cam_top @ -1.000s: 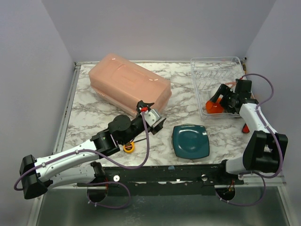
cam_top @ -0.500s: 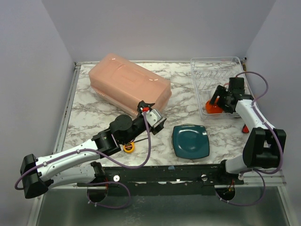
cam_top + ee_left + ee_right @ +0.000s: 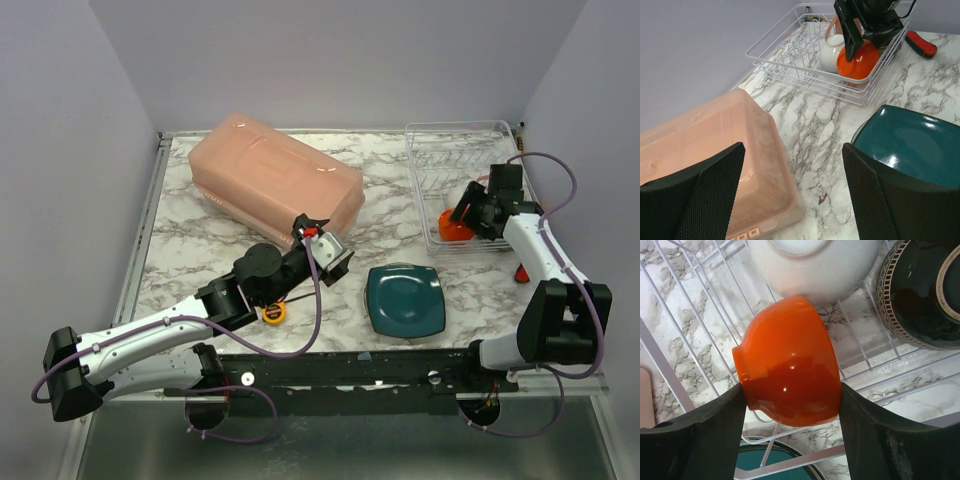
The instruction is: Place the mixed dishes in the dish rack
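Observation:
My right gripper [image 3: 470, 215] is shut on the small orange bowl [image 3: 790, 370] and holds it tilted over the near part of the white wire dish rack [image 3: 440, 150]. A white bowl [image 3: 812, 265] and a dark patterned bowl [image 3: 920, 295] lie in the rack just beyond it. A pinkish mug [image 3: 831, 26] shows partly behind the right arm. The teal square plate [image 3: 405, 300] lies flat on the table in front of the rack. My left gripper [image 3: 330, 250] is open and empty above the table between the tub and the teal plate. The pale-green plate is out of view.
A big pink plastic tub [image 3: 275, 180] lies upside down at the back left. A yellow tape measure [image 3: 273, 313] sits under the left arm. A red-handled tool [image 3: 521, 272] lies right of the rack's near corner.
My right gripper has closed on the orange bowl over the rack. The left arm has not moved.

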